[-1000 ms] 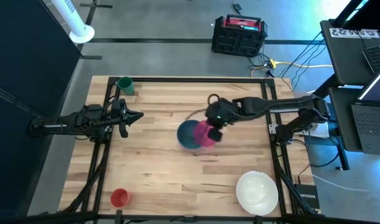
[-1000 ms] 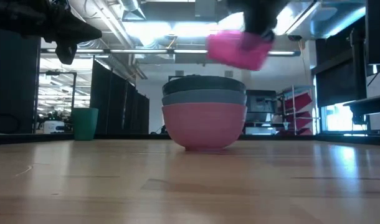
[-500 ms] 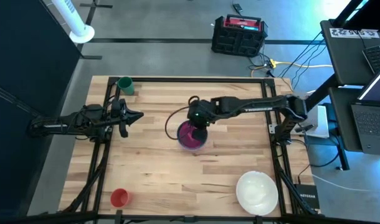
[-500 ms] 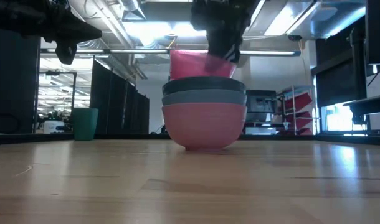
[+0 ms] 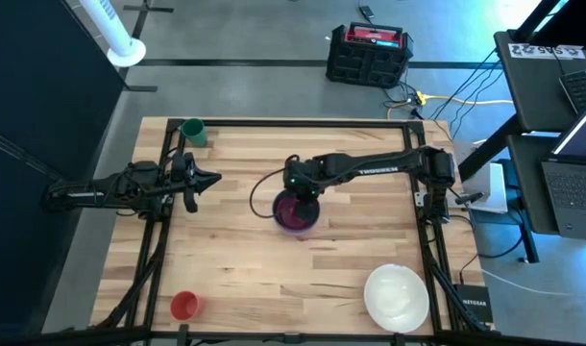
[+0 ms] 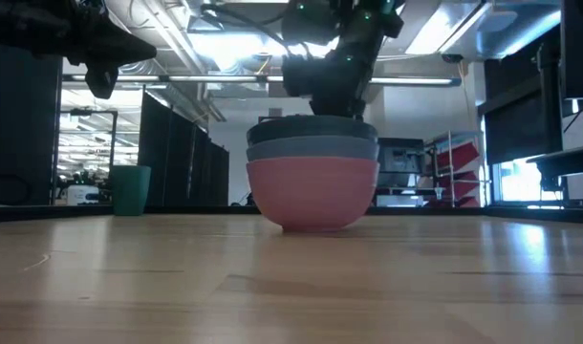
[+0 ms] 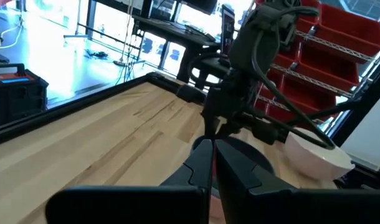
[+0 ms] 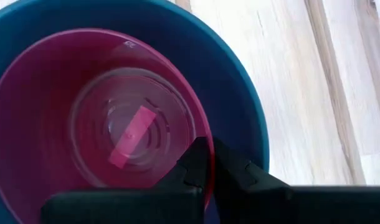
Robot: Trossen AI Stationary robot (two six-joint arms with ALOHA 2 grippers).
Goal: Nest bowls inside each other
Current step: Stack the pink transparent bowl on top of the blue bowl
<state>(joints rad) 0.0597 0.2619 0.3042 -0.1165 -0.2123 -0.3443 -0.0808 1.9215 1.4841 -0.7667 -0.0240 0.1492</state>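
Starting at 9 o'clock on the table point(image 5: 226, 269), we are seeing the left gripper point(image 5: 212, 179) hanging idle, its fingers pressed together on nothing. The small green cup point(image 5: 193, 131) is standing at about 11 o'clock and the small red cup point(image 5: 183, 305) at about 7 o'clock, both well apart from the work.

Near the table's middle, we are watching the stack point(image 6: 313, 182): in the low view a pale pink bowl point(image 6: 313, 194) is sitting on the wood with a light blue rim point(image 6: 313, 150) and a dark teal rim point(image 6: 313, 129) showing above it. The magenta bowl point(image 8: 84, 118) is resting inside the teal one. The right gripper point(image 5: 304, 185) is reaching down at the 1 o'clock edge of the stack, its fingers closed on the magenta bowl's thin rim.

At about 5 o'clock the white bowl point(image 5: 397, 298) is lying alone, not yet part of the stack.

We are judging these bowls to be light, stiff, smooth plastic, likely to slide, so a pinch across the rim wall looks the best hold.
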